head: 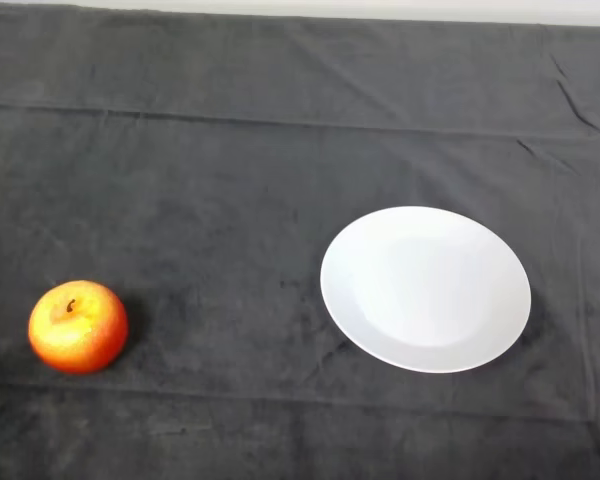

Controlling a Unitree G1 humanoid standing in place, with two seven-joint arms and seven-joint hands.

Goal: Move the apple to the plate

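Observation:
A red and yellow apple (pixel 78 327) stands upright on the dark cloth at the near left, its stem up. A white round plate (pixel 426 289) lies on the cloth right of centre, with nothing on it. The apple and the plate are well apart, with bare cloth between them.
The dark cloth (pixel 230 180) covers the whole table, with a few creases near the back and at the right. A pale strip of wall shows along the top edge.

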